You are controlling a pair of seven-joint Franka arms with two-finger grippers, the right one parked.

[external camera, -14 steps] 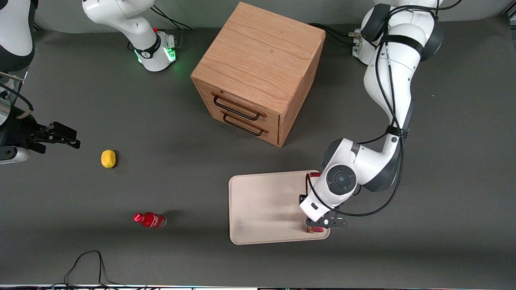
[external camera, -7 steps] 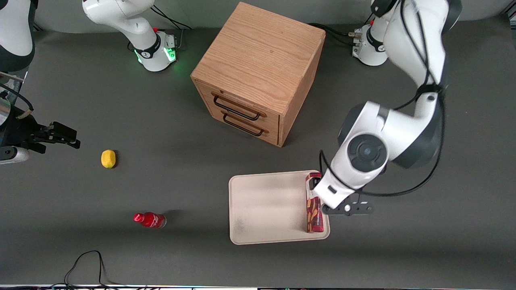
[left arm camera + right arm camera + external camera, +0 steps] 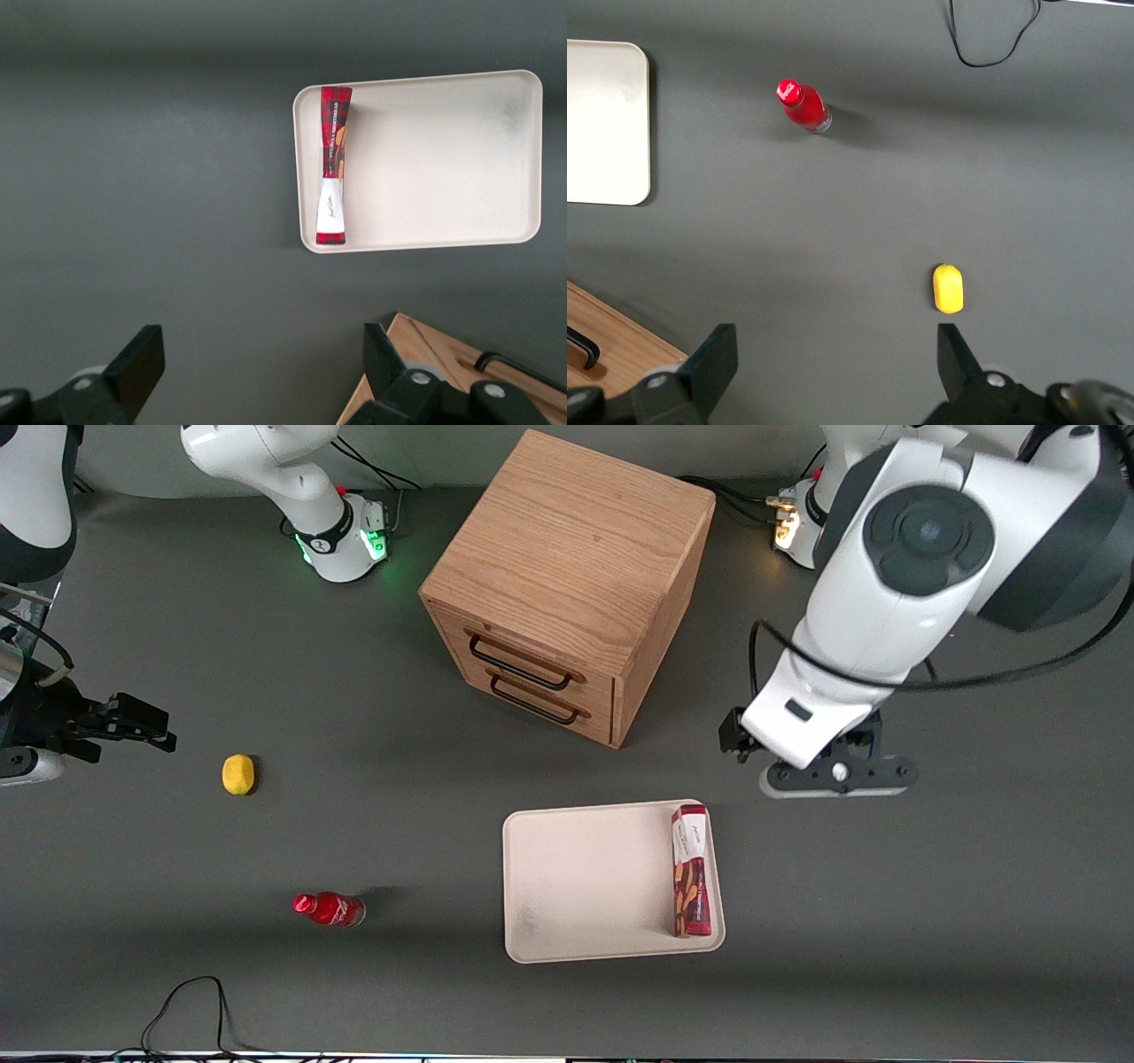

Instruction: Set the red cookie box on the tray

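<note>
On tray: red cookie box lying flat along the tray's short edge toward the working arm's end of the table, parallel to that rim and just inside it; white label end turned away from the front camera, cookie pictures on the nearer half.
Tray position: flat on the dark table, nearer the front camera than the wooden drawer cabinet; rest of the cream surface bare.
Gripper: gripper raised above the table, well apart from the box, farther from the front camera than the tray's corner and off toward the working arm's end; fingers spread wide, nothing between them.
Cabinet: two dark handles on its drawer fronts, one corner pointing toward the tray; a corner of it visible close to the gripper in the left wrist view.
Lemon: lemon toward the parked arm's end of the table, alone on the bare surface.
Red bottle: small red bottle standing upright, nearer the front camera than the lemon, between lemon and tray sideways, well apart from both.
Cable: black cable looped at the table's front edge, near the bottle.
</note>
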